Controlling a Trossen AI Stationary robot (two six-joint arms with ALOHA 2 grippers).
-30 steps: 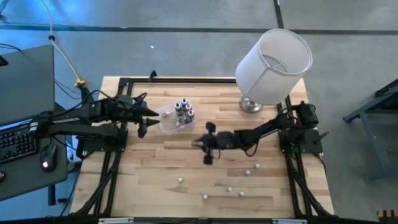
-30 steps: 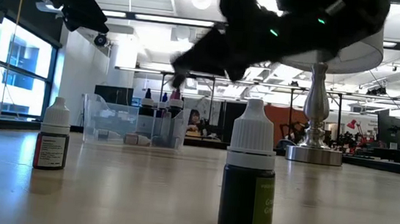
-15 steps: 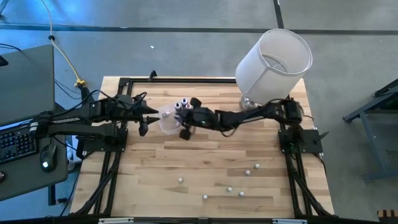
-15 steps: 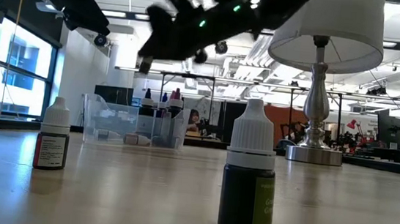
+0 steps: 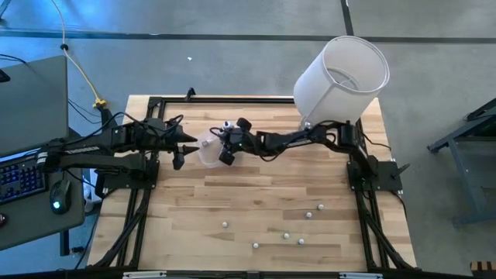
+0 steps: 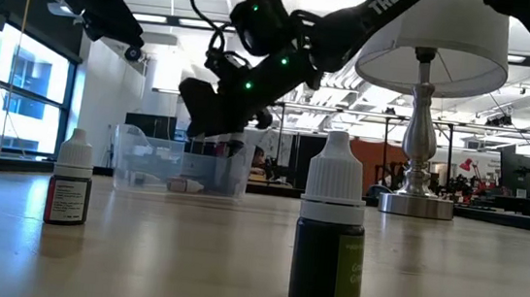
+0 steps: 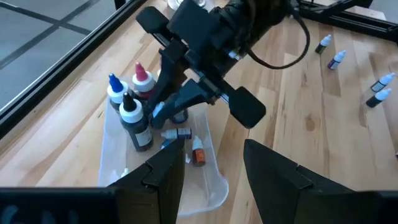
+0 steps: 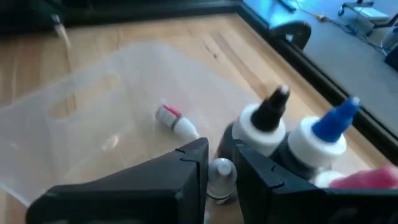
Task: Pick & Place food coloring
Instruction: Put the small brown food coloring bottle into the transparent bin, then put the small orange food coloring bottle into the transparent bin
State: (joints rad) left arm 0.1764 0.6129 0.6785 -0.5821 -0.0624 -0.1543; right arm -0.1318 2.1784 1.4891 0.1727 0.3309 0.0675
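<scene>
Food coloring sits in two groups on the wooden worktop (image 5: 194,209). Going from the left: the left claw (image 5: 177,147) hangs just beside the left edge of the clear tub (image 7: 115,165), its fingers (image 7: 163,171) spread apart with nothing between them. Inside the tub stand the larger bottles: a black-tipped bottle (image 8: 264,127), a blue-tipped bottle (image 8: 323,140) and a pink-tipped bottle (image 7: 142,79), packed close together. Two small bottles lie on their sides on the tub floor, one with a white cap and red on its label and another with an orange band (image 7: 197,151).

Over the tub's right part is the right claw (image 8: 221,163), reached in from the right arm, which stretches across the worktop from the lamp (image 5: 341,74). A small white-capped bottle (image 8: 220,179) sits between its fingers; they seem closed on it, though the bottle's lower part is hidden, so the grip is not fully sure.

Farther right and toward the near edge, small loose bottles (image 5: 308,215) lie scattered on the bare wood, well apart from the tub. In the low view, a red-labelled bottle (image 6: 70,191) and a green-labelled bottle (image 6: 330,243) stand upright there.
</scene>
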